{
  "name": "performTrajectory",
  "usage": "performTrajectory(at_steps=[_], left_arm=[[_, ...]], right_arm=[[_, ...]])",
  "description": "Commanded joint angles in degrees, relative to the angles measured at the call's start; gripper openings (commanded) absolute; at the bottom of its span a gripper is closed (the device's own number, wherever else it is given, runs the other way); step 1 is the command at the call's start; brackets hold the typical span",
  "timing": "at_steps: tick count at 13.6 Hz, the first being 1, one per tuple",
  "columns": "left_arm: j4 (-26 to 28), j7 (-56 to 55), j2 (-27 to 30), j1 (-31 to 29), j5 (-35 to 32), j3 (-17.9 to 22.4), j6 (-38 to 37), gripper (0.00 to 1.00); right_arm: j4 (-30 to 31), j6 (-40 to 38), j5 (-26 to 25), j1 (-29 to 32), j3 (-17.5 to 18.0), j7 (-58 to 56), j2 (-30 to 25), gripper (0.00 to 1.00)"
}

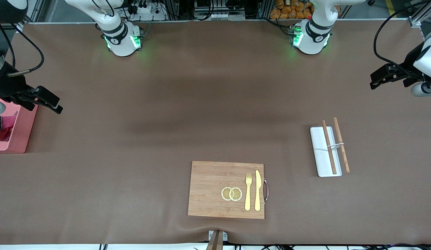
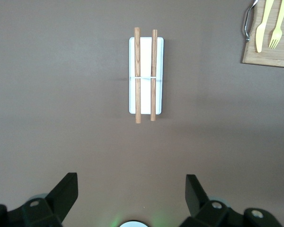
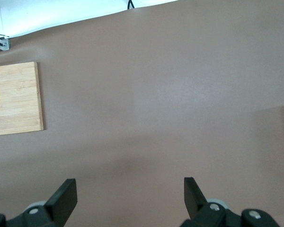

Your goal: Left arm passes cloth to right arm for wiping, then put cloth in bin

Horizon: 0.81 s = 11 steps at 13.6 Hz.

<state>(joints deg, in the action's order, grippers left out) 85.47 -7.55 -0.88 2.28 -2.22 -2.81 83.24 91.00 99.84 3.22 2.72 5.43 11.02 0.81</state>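
A pink-salmon plastic bin (image 1: 14, 133) with upright walls stands at the right arm's end of the matte brown surface (image 1: 166, 114). The fuzzy crimson cloth (image 1: 1, 131) lies crumpled inside it. The right pincer (image 3: 130, 196) hovers by the bin, its black fingers spread wide and empty. The left pincer (image 2: 131, 196) hangs over the opposite end, also open, holding nothing. Below it, two wooden chopsticks (image 2: 145, 74) rest across a flat white tray (image 2: 158, 52). Nearer the front camera sits a grained wooden board (image 1: 210, 187) carrying two lemon slices (image 1: 231, 193), a yellow fork (image 1: 248, 191) and knife (image 1: 257, 190).
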Motion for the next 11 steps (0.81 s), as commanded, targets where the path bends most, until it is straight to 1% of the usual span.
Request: performTrajectory(at_steps=[1, 11], left_arm=[[-0.92, 1.23, 0.0, 0.27, -0.42, 0.0, -0.45, 1.0], [-0.83, 1.14, 0.09, 0.27, -0.33, -0.09, -0.54, 1.0]], right_arm=[[-1.36, -1.05, -0.5, -2.01, -0.42, 1.63, 0.25, 1.0], [-1.27, -1.14, -1.73, -1.93, -0.51, 1.55, 0.25, 1.0]])
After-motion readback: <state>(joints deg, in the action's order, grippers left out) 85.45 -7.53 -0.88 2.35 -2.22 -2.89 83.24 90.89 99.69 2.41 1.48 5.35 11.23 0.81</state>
